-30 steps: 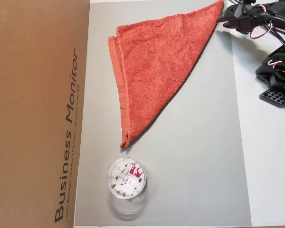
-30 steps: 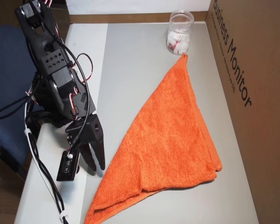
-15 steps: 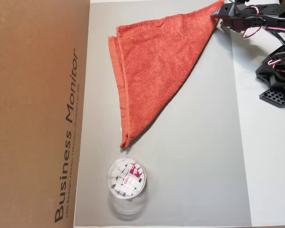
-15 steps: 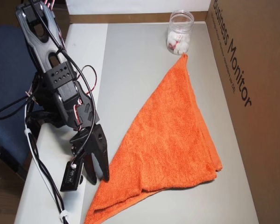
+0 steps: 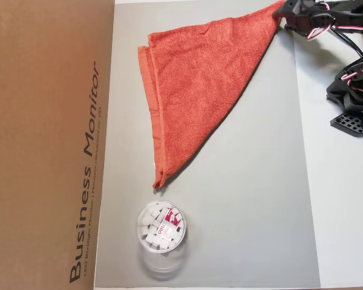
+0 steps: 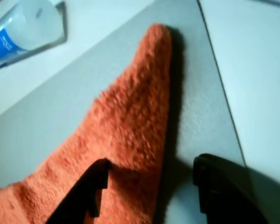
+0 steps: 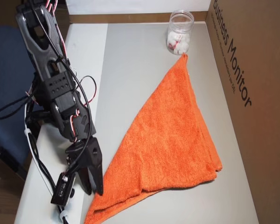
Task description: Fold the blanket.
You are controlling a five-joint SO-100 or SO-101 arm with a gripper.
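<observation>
Your pincer [image 6: 149,186] sits nearest the wrist camera, its two black fingers [image 6: 91,191] spread apart with nothing clamped between them. One finger lies over the blanket [image 6: 126,130], the other over the grey mat [image 6: 200,102] just beside the cloth's edge. You will see the blanket's pointed corner running away from the pincer toward the far side of that view, where a clear bottle with a blue label [image 6: 18,28] lies at the far left.

In an overhead view the blanket [image 7: 172,130] lies folded into a triangle on the mat, which covers the table [image 7: 84,42]. A shorter edge runs beside the cardboard box [image 7: 252,93] at right. One tip points at a clear jar [image 7: 179,32] holding white pieces, near it but apart. The pincer [image 7: 91,184] stands at the near left corner of the cloth.

In the other overhead view, the blanket [image 5: 199,90] shows its hemmed band along the left side.
</observation>
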